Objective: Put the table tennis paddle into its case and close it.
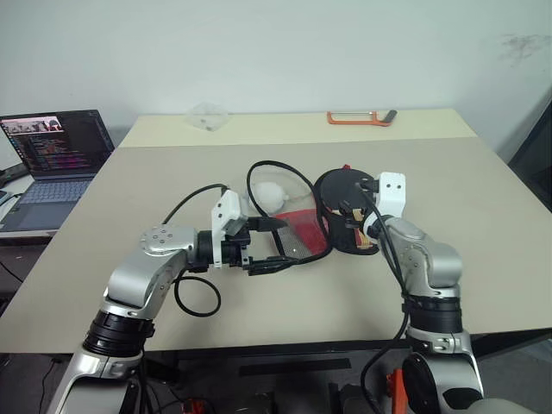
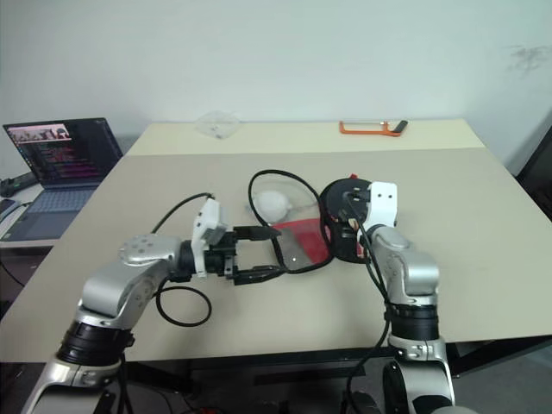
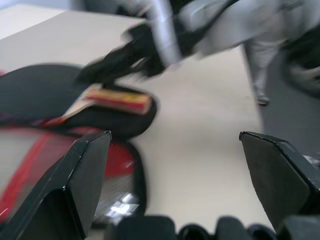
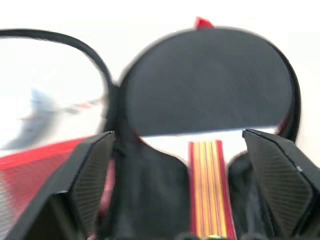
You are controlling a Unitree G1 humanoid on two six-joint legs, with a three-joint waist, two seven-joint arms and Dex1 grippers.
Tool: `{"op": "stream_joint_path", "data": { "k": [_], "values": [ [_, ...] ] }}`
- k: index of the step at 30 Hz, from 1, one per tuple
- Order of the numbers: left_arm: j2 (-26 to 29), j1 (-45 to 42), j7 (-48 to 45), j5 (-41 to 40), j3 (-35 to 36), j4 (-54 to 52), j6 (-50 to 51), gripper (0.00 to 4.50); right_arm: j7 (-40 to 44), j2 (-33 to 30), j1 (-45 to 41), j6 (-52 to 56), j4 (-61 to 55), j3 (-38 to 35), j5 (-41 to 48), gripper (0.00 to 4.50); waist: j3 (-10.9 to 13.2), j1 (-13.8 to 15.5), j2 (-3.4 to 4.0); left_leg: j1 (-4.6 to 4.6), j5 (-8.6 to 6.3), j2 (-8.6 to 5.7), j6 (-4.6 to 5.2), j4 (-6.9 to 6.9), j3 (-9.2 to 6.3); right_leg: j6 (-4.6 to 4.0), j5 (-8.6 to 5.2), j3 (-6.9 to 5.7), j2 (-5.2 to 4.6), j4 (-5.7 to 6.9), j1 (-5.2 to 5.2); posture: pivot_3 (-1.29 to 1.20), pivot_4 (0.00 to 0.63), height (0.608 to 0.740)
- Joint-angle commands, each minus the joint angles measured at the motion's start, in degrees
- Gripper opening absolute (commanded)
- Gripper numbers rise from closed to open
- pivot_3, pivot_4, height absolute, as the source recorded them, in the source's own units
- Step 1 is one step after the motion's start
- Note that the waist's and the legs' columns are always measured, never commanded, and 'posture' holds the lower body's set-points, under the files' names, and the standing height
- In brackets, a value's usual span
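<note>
On the tan table (image 1: 483,224), near its middle, the case (image 1: 297,231) lies opened out: its red mesh-pocket flap spreads toward nine o'clock, its black half toward three o'clock, with the table tennis paddle (image 4: 207,82) lying flat on that black half, round black face away from the robot and tan-and-red handle pointing back at six o'clock. The right gripper (image 4: 192,185) hangs just over the handle with its fingers spread wide and nothing between them; the handle runs down the gap without either finger (image 4: 90,180) touching it, so the paddle looks released into the case. The left gripper (image 1: 269,244) sits at the near edge of the red flap, pointing toward three o'clock, fingers likewise parted and empty, the flap's dark rim close to its lower finger though contact cannot be made out. By my reading the insertion step is done or nearly so, and closing is in hand. The next move calls for one gripper to pinch the red flap's free edge and fold it over the paddle toward three o'clock, while the other steadies the black half; the zip pull cannot be made out, so finding it comes first.
</note>
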Motion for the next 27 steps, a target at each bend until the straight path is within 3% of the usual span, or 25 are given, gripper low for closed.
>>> {"op": "stream_joint_path", "data": {
  "k": [1,3,6,11,16,22,27],
  "values": [
    [3.4,1.62,0.91,1.73,4.66,3.97,-2.2,4.5,8.65,-6.43,2.73,4.17,-10.94,-1.02,6.45,4.48,0.0,0.06,0.0,0.0,-0.02,0.0,0.04,0.0,0.0,0.0,0.0,-0.01,0.0,0.0,0.01,0.0,0.15,0.74],
    [4.52,1.88,1.19,2.96,5.19,7.04,-3.43,4.5,13.28,-10.7,4.13,5.96,-13.7,-2.49,10.13,4.48,0.0,0.16,0.0,0.0,-0.1,0.0,0.17,-0.01,-0.02,0.0,0.0,-0.03,0.0,-0.01,0.02,0.0,0.15,0.74],
    [5.47,0.46,1.93,7.01,4.66,14.57,-7.42,3.87,21.72,-18.79,6.59,7.41,-16.9,-5.08,15.86,4.5,0.0,0.44,-0.01,0.03,-0.12,0.0,0.22,0.01,-0.05,0.01,0.0,-0.08,0.0,-0.03,0.1,0.0,0.15,0.74],
    [2.48,-5.44,4.58,14.18,1.26,27.48,-14.78,2.08,28.3,-25.99,9.16,7.53,-19.82,-6.42,21.56,4.5,0.01,0.57,-0.03,0.07,-0.13,0.01,0.23,0.03,-0.12,0.01,0.0,-0.19,0.0,-0.06,0.22,0.0,0.15,0.74],
    [-4.8,-14.91,7.4,19.52,-1.77,42.14,-22.46,0.22,29.97,-28.68,10.6,6.18,-21.89,-5.68,23.92,4.5,0.03,0.76,-0.1,0.05,-0.12,-0.02,0.22,0.1,-0.13,0.02,0.0,-0.23,-0.04,-0.09,0.29,0.0,0.15,0.74],
    [-12.22,-24.14,6.27,21.83,-2.98,54.94,-29.2,0.08,30.07,-31.27,12.75,5.78,-23.26,-6.78,24.98,4.5,0.14,0.76,-0.28,-0.01,-0.11,-0.03,0.2,0.09,-0.13,0.02,0.0,-0.23,-0.04,-0.13,0.25,0.0,0.15,0.74],
    [-17.56,-32.06,2.82,20.55,-2.53,55.08,-30.19,0.08,31.69,-37.01,17.54,4.81,-23.41,-13.82,25.97,4.5,0.27,0.95,-0.51,-0.18,-0.11,-0.05,0.2,0.13,-0.16,0.03,0.0,-0.29,-0.07,-0.17,0.18,0.0,0.15,0.74]
  ]
}}
